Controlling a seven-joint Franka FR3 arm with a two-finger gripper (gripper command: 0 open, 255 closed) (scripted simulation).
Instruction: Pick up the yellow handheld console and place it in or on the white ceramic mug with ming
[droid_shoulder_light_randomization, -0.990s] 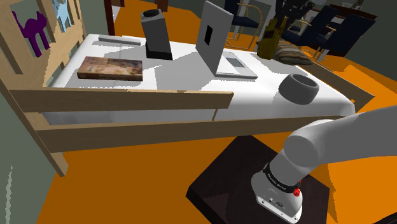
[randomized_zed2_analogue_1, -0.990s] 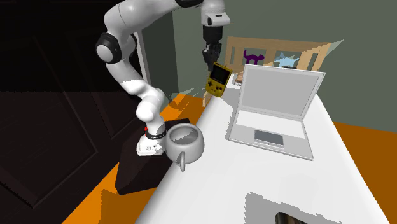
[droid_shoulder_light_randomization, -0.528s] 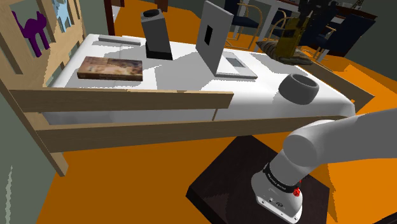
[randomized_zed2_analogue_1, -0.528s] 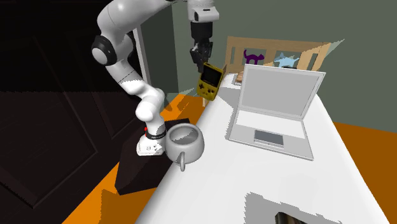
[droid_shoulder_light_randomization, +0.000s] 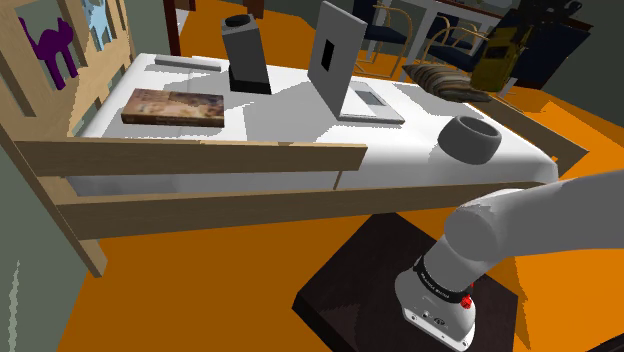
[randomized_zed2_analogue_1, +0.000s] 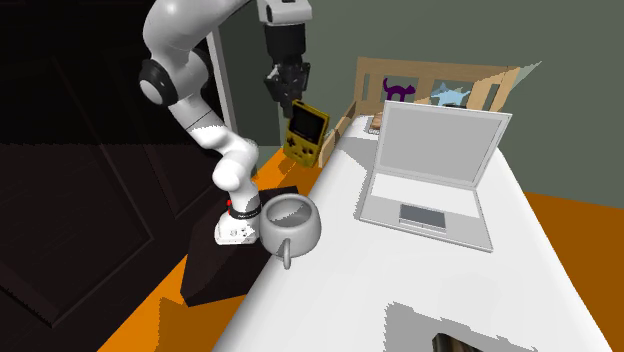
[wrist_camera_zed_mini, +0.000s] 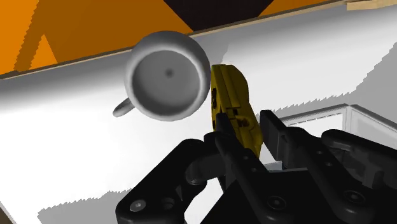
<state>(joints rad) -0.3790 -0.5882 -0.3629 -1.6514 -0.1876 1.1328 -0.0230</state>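
Yellow game console (randomized_zed2_analogue_1: 305, 133) hangs in the air, pinched tight by the black gripper (randomized_zed2_analogue_1: 288, 92). It is high above the grey-white mug (randomized_zed2_analogue_1: 291, 224), a little off to one side.

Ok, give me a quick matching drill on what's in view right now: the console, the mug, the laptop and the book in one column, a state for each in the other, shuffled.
Things:
1. yellow console
2. mug
3. laptop
4. book

States:
A. lying flat and closed
B. open, screen raised
C. clasped by the gripper, up in the air
D. standing mouth up, nothing inside

Pairs: 1-C, 2-D, 3-B, 4-A
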